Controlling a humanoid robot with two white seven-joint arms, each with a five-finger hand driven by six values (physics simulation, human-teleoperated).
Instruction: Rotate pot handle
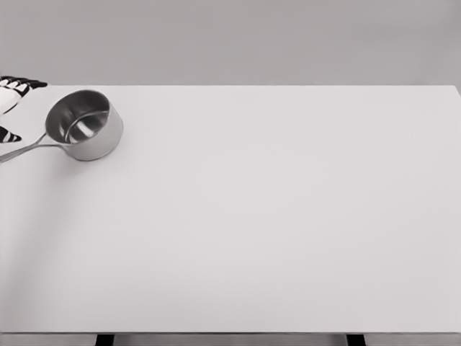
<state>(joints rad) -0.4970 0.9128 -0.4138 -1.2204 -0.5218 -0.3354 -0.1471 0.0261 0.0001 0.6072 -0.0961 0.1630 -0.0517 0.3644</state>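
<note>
White bench (274,231) fills most of view, matte, evenly lit. Plain grey wall (245,40) behind far edge. Two dark legs (105,339) visible under near edge, left and right.

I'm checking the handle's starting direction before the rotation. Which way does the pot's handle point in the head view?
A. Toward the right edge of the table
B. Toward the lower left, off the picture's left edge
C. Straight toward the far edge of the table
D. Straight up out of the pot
B: the handle runs from the pot down and left to the picture's left edge, just below the fingertips that show there.
</note>
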